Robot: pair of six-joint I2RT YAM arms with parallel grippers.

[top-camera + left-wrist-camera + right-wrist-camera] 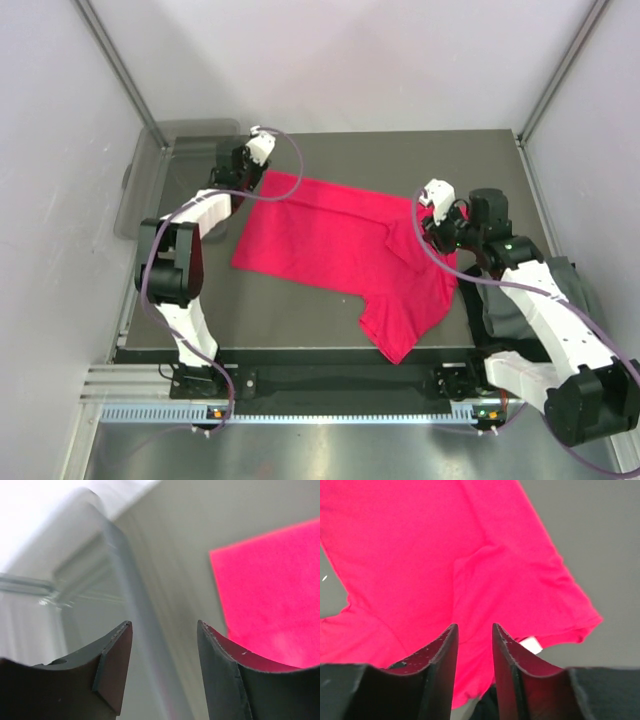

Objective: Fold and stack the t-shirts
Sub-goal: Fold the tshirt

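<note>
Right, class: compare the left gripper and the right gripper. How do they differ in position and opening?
The left gripper's fingers are spread wide; the right gripper's stand closer together. The left gripper sits near the red t-shirt's far-left corner, by the clear bin; the right gripper hovers over the shirt's right side. Both are empty.

A dark grey table (300, 320) carries one red t-shirt (330, 240), lying partly folded across its middle and right. A clear plastic bin (150, 180) sits at its far left corner.
</note>
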